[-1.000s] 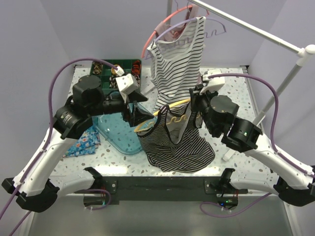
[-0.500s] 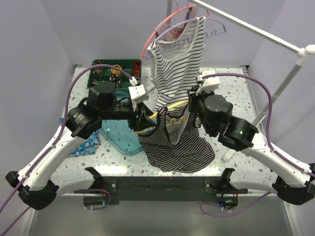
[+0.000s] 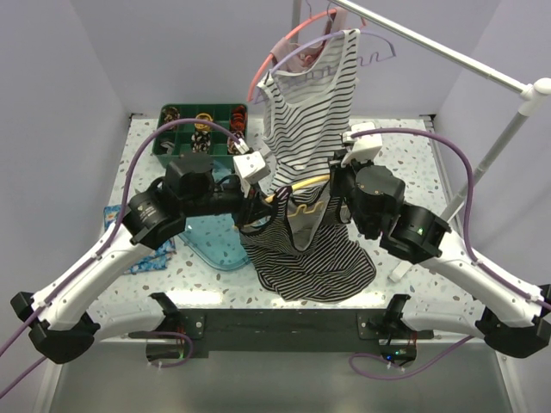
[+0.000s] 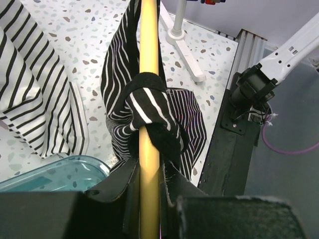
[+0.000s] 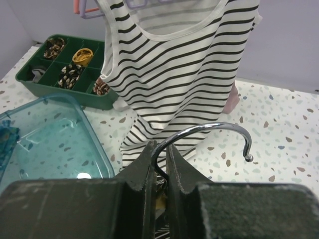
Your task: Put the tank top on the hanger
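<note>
We see the left end effector (image 4: 149,196) closed on an arm of the yellow curved plastic hanger (image 4: 148,55) and the right end effector (image 5: 160,172) pinching its metal hook (image 5: 209,129). The black, white-striped soft tank top (image 4: 149,112) hangs from it above the speckled tabletop (image 4: 65,30), one strap looped round the arm.

Dark striped tank top (image 3: 317,258) hangs from yellow hanger (image 4: 148,45), strap looped round its arm
</note>
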### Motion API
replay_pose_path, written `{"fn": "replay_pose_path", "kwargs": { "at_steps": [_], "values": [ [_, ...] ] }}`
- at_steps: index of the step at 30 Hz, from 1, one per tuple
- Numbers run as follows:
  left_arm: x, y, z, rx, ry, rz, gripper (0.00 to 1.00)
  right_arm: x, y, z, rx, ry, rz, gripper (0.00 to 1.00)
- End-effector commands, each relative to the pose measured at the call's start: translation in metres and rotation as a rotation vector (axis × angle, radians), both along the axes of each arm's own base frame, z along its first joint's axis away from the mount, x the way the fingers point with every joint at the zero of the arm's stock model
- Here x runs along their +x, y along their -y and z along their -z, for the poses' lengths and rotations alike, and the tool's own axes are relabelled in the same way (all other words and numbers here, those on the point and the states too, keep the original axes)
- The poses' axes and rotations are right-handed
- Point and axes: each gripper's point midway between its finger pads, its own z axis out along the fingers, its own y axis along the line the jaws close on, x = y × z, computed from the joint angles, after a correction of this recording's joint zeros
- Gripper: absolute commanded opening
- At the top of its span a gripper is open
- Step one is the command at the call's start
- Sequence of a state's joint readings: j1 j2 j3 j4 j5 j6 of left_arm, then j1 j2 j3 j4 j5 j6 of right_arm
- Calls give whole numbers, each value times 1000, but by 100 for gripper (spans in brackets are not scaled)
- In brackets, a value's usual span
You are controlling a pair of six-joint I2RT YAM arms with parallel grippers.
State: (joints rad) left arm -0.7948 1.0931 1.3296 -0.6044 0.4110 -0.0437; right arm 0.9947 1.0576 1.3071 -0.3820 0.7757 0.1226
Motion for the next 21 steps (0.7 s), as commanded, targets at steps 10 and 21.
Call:
{"fn": "replay_pose_path", "kwargs": {
  "at_steps": [10,21],
  "values": [
    [1,2,-39,-159,98,-32,0,-18,13,-33,133,55,-49,56],
    [8,6,-33,-252,83,-88,0,-47,40,-13,283,18,-76,95]
  ]
}}
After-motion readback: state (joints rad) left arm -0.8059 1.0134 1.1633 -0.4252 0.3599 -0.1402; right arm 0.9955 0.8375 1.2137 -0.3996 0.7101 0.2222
